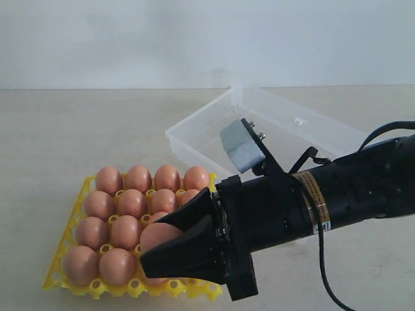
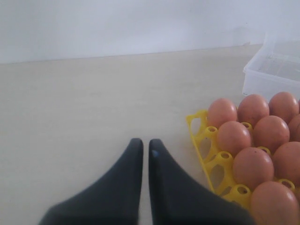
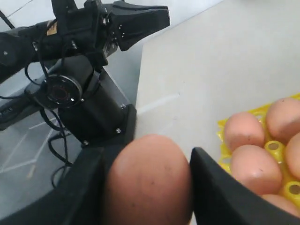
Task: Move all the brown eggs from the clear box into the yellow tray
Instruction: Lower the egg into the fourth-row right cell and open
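The right gripper (image 3: pixel 149 187) is clenched on one smooth pinkish-brown oval egg (image 1: pixel 157 234), with one black finger on each side of it. It holds this egg just above the near right part of the bright yellow square plastic egg tray (image 1: pixel 123 288). The black right arm (image 1: pixel 337 188) reaches in from the right side of the scene.

The yellow tray lies on the pale beige table (image 1: pixel 58 129), at the near left. The other brown eggs (image 1: pixel 131 202) sit in its cups in rows, close together. The far row shows four eggs. The gripper hides some cups at the near right, so I cannot count all the eggs.

The large shallow transparent plastic box (image 1: pixel 188 146) stands behind the tray, farther and more to the right. It is open at the top. A grey block (image 1: pixel 240 148) on the right arm covers a part of the box.

The left gripper (image 2: pixel 145 147) is to the left of the tray, apart from it, over the bare table. Its two dark fingers are pressed nearly together with only a thin slit between them, and they grasp nothing.
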Motion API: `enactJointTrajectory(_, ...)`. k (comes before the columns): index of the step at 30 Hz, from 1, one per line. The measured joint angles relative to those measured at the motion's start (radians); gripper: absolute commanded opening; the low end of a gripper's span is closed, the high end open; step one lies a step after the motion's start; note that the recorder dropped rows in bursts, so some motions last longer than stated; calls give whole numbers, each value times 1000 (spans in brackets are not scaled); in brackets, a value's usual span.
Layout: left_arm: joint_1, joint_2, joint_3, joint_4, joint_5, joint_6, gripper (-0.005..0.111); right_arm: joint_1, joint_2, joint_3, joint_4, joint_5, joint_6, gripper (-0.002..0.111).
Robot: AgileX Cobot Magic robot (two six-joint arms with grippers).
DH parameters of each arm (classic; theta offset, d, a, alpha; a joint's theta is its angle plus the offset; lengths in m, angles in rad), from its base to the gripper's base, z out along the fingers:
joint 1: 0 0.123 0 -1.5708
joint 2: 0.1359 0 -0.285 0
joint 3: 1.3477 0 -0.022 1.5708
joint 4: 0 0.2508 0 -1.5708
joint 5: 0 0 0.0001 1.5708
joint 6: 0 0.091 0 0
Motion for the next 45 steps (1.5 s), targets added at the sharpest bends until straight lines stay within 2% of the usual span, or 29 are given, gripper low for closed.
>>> enactJointTrajectory(5,0,0,0,0,0,0,4,0,0,-2,2,258,-202,0)
enactJointTrajectory(8,0,0,0,0,0,0,4,0,0,-2,4,329,-278,0)
enactJointTrajectory(14,0,0,0,0,0,0,4,0,0,-2,6,274,-281,0)
enactJointTrajectory(18,0,0,0,0,0,0,4,0,0,-2,10,129,-36,0)
enactJointTrajectory(20,0,0,0,0,0,0,4,0,0,-2,10,118,14,0)
enactJointTrajectory(23,0,0,0,0,0,0,4,0,0,-2,6,129,30,0)
enactJointTrajectory(27,0,0,0,0,0,0,4,9,0,-2,-23,324,43,0)
enactJointTrajectory(31,0,0,0,0,0,0,4,23,0,-2,-2,443,17,0)
enactJointTrajectory(36,0,0,0,0,0,0,4,26,2,-2,42,467,-65,0)
enactJointTrajectory(45,0,0,0,0,0,0,4,28,92,-2,47,303,-193,0)
